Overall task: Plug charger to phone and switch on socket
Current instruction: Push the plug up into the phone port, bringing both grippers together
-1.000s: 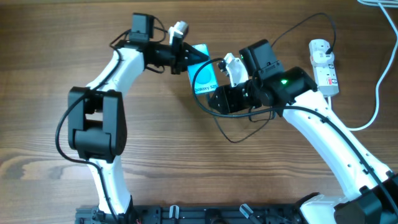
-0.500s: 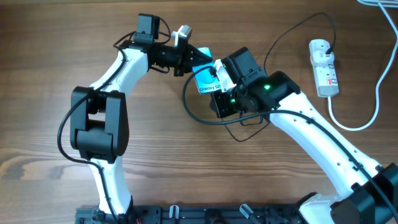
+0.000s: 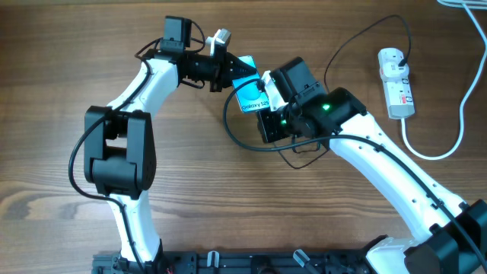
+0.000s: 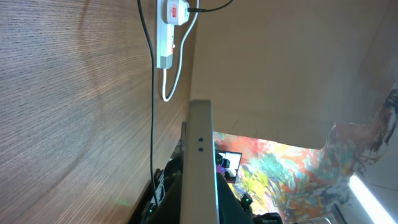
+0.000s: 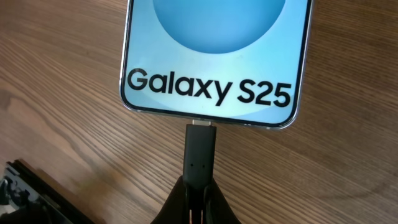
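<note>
Only the right wrist view shows the charger (image 5: pixel 199 152) tip meeting the phone (image 5: pixel 211 56) at its lower edge, with the right pincer (image 5: pixel 199 200) clamped on the plug. Overhead, the left pincer (image 3: pixel 230 73) is clamped on the phone's far end; the socket (image 3: pixel 396 84) lies well apart.

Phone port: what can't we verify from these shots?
- Right wrist: the charger plug meets the edge of the phone; the plug hides the port, so depth is unclear.
- Overhead: the socket switch is too small to read.
- Left wrist: phone edge-on; left tool cut by the bottom edge.
- Right wrist: right tool cut by the bottom edge.
</note>
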